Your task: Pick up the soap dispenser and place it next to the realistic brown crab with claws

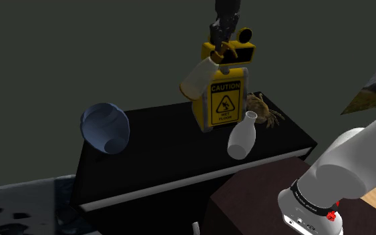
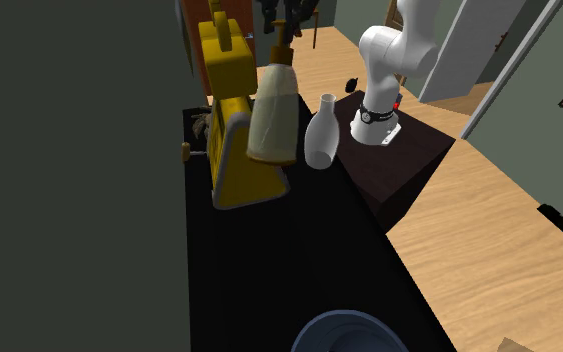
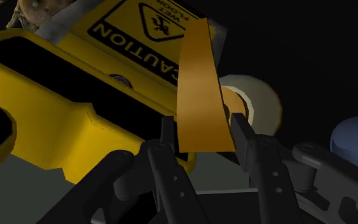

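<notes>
Gripper point(image 1: 224, 45), clamped on the orange pump head point(image 3: 199, 95), carries the cream soap dispenser point(image 1: 200, 79) tilted and aloft beside the top of the yellow caution sign point(image 1: 224, 103), evidently high enough to clear the sign toward the brown crab point(image 1: 263, 110) just behind it.

Caution sign point(image 1: 225, 100) glossy plastic; soap dispenser point(image 2: 274, 115) body matt; floor point(image 2: 489, 230) pale wood

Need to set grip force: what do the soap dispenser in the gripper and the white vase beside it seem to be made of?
Soap dispenser: cream body, smooth and matte, plastic or ceramic, hard to tell. Its orange-brown pump, clasped by the gripper, looks like plain plastic. White vase: smooth with soft shading, possibly ceramic, though it is drawn plain.
</notes>
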